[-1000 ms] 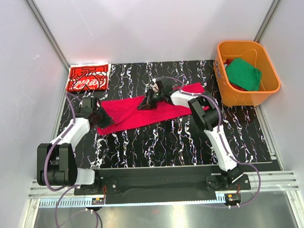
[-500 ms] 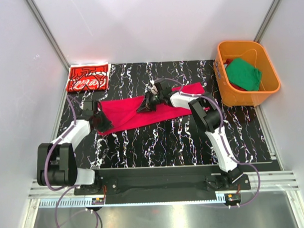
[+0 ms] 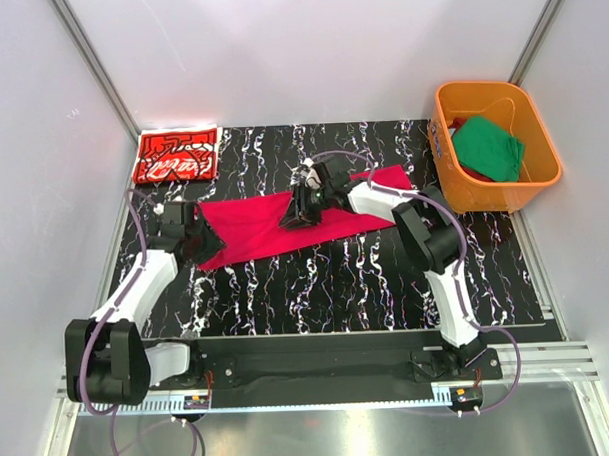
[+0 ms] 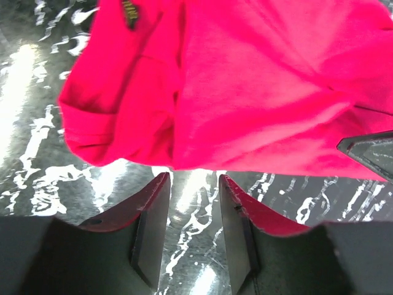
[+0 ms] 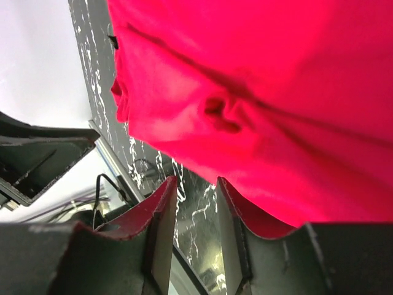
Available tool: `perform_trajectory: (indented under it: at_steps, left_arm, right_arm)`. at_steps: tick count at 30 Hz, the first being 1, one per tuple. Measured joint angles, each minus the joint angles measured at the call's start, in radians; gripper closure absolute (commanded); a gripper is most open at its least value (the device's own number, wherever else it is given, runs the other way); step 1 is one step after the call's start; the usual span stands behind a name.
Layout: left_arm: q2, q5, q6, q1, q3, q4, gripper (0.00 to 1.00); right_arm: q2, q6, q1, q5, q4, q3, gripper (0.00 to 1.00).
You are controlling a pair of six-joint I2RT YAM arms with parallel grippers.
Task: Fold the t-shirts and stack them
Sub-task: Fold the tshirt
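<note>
Crimson-red t-shirt (image 3: 246, 228) lies as a long folded band across the middle of the table, nearer its far edge; left gripper (image 4: 193, 179) and right gripper (image 5: 195, 181), both clamped a second ago, now stand part-open over bare table, holding nothing; this fold looks laid, next fold due; printed red t-shirt (image 3: 177, 155) sits folded at far-left corner; green t-shirt (image 3: 490, 149) waits in orange tub (image 3: 484, 197).
</note>
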Motion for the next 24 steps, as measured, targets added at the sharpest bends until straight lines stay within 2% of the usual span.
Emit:
perform_trajectory:
  at_steps: [4, 8, 15, 24]
  left_arm:
    - [0.023, 0.019, 0.000, -0.024, 0.025, 0.021, 0.60]
    - [0.141, 0.040, 0.008, -0.043, 0.105, 0.047, 0.59]
    - [0.210, 0.073, 0.024, -0.048, 0.134, 0.085, 0.61]
    - [0.363, 0.122, 0.025, -0.048, 0.164, 0.127, 0.63]
  right_arm:
    - [-0.063, -0.024, -0.002, 0.029, 0.004, -0.056, 0.61]
    - [-0.067, -0.024, -0.003, 0.024, 0.023, -0.077, 0.61]
    - [0.010, -0.027, -0.003, -0.030, 0.120, -0.061, 0.58]
    - [0.108, -0.028, -0.003, -0.065, 0.134, 0.020, 0.58]
